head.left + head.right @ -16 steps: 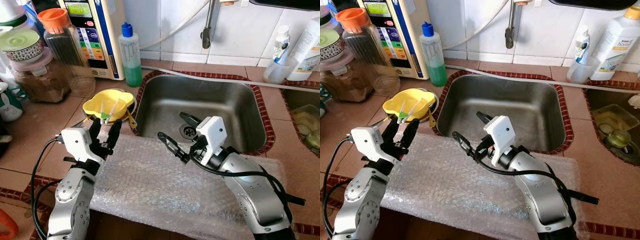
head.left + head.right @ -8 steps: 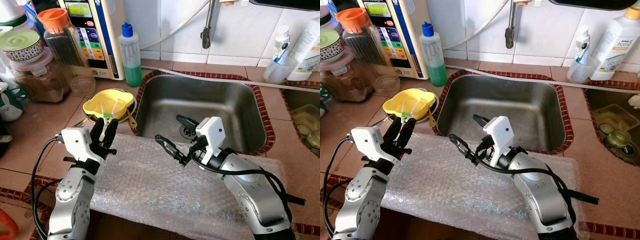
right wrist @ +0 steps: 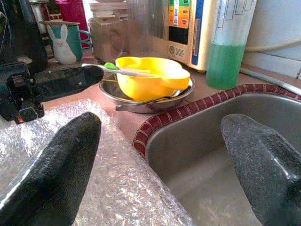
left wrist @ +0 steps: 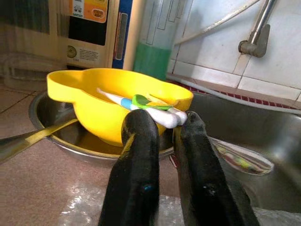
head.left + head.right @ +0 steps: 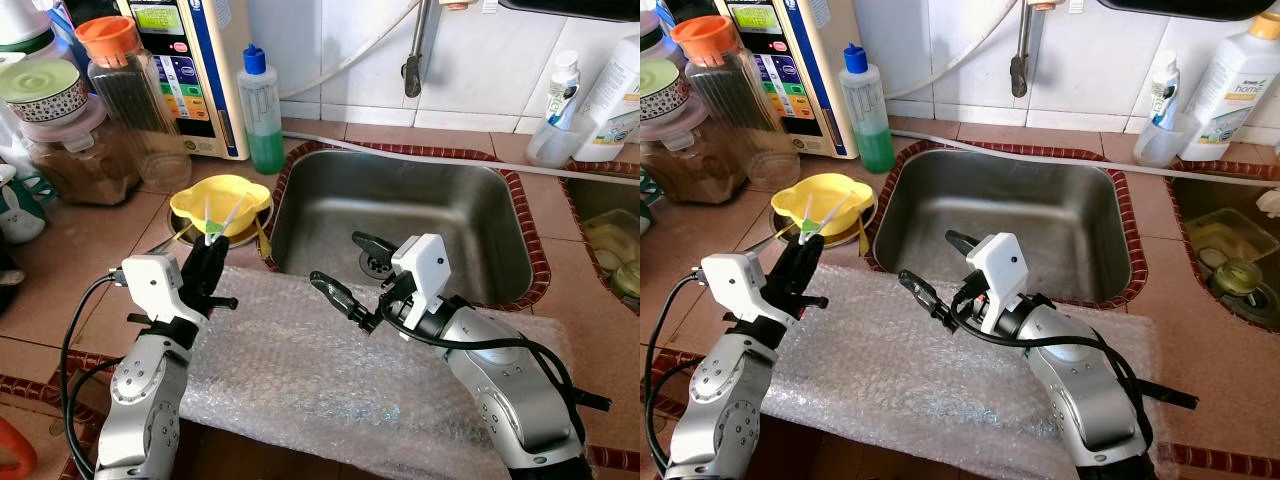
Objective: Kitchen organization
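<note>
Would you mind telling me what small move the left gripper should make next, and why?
Probably lift straight up a little. The left gripper looks closed on the ends of the white utensils, which rest in the yellow bowl; raising them should clear the rim before carrying them elsewhere. The right gripper hangs open over the sink.

We see a terracotta-tiled kitchen counter (image 5: 80,260) edged with dark red patterned trim, holding a stainless steel sink basin (image 5: 400,215). Behind it rises a white tiled wall (image 5: 480,60) with a metal tap pipe (image 5: 415,50), all in bright daylight.
</note>
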Available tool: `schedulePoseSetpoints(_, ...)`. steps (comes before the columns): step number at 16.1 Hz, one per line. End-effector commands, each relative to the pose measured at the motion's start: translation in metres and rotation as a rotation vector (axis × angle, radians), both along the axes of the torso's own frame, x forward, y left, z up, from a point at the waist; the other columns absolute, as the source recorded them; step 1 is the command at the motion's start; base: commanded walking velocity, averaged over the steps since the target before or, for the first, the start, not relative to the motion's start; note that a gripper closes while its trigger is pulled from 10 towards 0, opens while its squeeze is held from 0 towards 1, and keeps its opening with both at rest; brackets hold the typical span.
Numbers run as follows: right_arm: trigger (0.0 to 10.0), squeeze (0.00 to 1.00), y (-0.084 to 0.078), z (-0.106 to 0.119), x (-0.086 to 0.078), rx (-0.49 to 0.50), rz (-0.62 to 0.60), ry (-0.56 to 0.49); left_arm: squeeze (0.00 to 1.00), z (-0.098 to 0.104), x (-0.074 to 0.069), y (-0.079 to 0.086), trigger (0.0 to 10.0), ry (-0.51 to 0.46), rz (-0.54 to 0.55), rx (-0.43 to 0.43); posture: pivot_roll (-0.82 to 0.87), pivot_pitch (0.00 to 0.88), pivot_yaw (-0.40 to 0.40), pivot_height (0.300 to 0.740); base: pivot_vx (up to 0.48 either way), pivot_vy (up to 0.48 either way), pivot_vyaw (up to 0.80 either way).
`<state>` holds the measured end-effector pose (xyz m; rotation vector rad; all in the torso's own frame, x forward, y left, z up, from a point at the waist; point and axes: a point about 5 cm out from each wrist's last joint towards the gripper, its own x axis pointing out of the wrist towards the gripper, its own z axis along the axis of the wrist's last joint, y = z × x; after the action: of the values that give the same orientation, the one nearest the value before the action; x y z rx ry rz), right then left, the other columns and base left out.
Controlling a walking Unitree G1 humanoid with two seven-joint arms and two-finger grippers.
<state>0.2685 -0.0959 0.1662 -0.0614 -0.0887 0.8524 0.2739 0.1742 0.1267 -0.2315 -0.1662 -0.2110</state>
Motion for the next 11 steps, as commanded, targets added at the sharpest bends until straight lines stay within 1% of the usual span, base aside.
schedulePoseSetpoints(1, 10.0, 0.0, 0.003, 0.006, -0.002, -0.001, 0.024, -0.025, 0.0, 0.0, 0.0, 0.004, 0.0, -0.003, 0.019, 0.017, -0.17, 0.128, 0.054, 0.74, 0.0, 0.0, 0.0)
schedulePoseSetpoints(5, 10.0, 0.0, 0.003, 0.007, -0.001, 0.001, 0.024, -0.03, 0.0, 0.008, -0.004, 0.011, 0.0, -0.035, 0.054, 0.027, -0.17, 0.125, 0.049, 0.74, 0.0, 0.0, 0.0)
schedulePoseSetpoints(7, 10.0, 0.0, 0.003, 0.009, 0.001, 0.002, 0.024, -0.036, 0.0, 0.017, -0.007, 0.015, 0.0, -0.067, 0.073, 0.039, -0.16, 0.123, 0.046, 0.74, 0.0, 0.0, 0.0)
schedulePoseSetpoints(11, 10.0, 0.0, 0.005, 0.01, 0.006, 0.006, 0.019, -0.045, 0.0, 0.028, -0.008, 0.015, 0.0, -0.112, 0.081, 0.054, -0.15, 0.122, 0.044, 0.74, 0.0, 0.0, 0.0)
